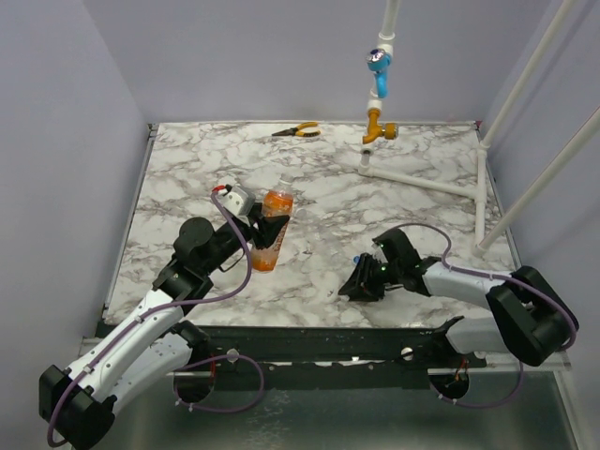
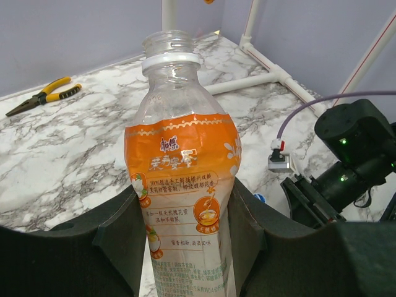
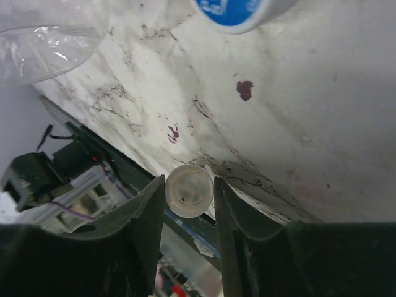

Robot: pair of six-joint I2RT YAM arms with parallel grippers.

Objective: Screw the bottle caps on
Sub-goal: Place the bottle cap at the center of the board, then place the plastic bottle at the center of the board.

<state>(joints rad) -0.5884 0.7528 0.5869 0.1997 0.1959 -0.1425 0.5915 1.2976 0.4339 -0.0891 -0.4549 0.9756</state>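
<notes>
The bottle (image 1: 275,217) is clear plastic with an orange label and is held upright above the marble table, its threaded neck (image 2: 166,44) bare. My left gripper (image 1: 267,234) is shut on the bottle (image 2: 182,173) around its lower body, with a finger on each side (image 2: 185,247). My right gripper (image 1: 361,284) is low near the table's front edge. It is opening around the whitish cap (image 3: 189,190), which sits between its fingertips (image 3: 189,199). The blue cap (image 3: 232,9) lies on the table just ahead of that gripper and shows as a blue speck (image 2: 258,198) behind my left finger.
Yellow-handled pliers (image 1: 297,130) lie at the back of the table. A white pipe frame (image 1: 422,178) carries a blue valve (image 1: 379,66) and an orange valve (image 1: 380,127) and stands at the back right. The table's front edge (image 3: 124,158) runs right by the right gripper.
</notes>
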